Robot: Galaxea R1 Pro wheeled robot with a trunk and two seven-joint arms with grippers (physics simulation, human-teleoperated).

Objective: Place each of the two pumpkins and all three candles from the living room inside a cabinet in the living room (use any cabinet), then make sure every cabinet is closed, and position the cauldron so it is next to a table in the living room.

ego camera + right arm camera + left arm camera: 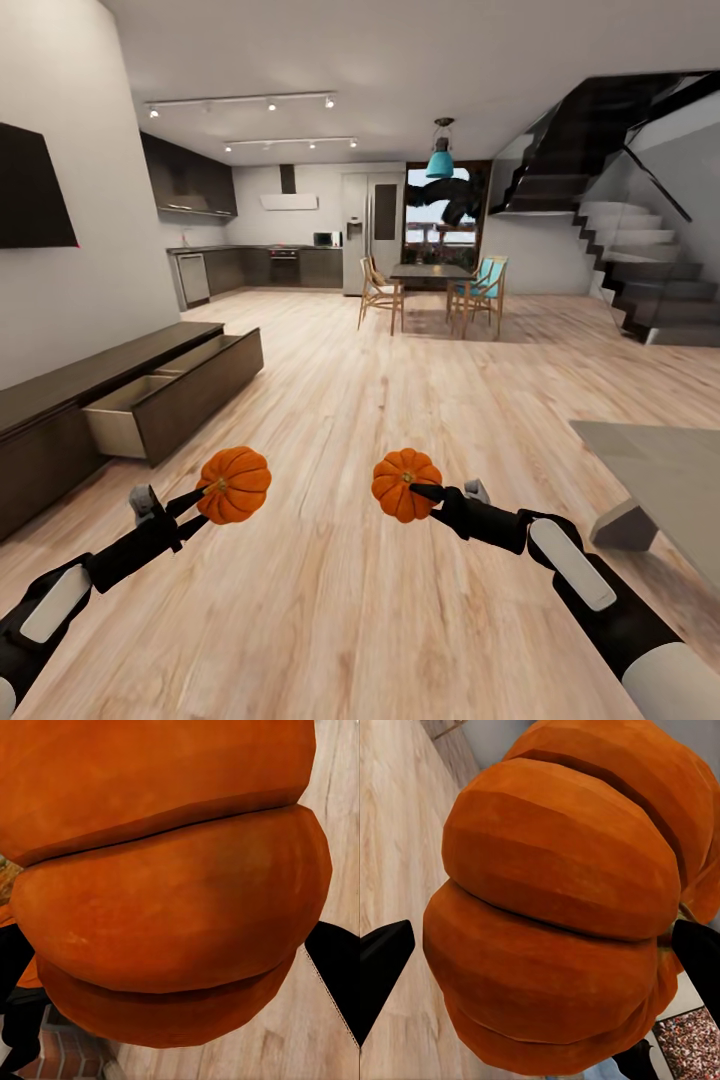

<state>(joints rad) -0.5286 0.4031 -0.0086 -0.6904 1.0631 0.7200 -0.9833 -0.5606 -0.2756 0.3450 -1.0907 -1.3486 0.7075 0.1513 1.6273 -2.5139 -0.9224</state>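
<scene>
Both arms reach out over the wooden floor, each carrying an orange ribbed pumpkin. My left gripper (208,492) is shut on one pumpkin (236,484), which looms large in the left wrist view (555,922) between the black fingertips (382,960). My right gripper (418,489) is shut on the other pumpkin (405,485), seen close up in the right wrist view (172,892). The long low dark-brown cabinet (90,385) runs along the left wall, with one drawer (170,395) pulled open. A corner of the grey slab table (660,470) shows at the right.
Ahead lie open wood floor, a dining table with chairs (432,285), and a kitchen (260,262) at the back. A staircase (620,230) rises at the right. A dark screen (30,190) hangs on the left wall above the cabinet.
</scene>
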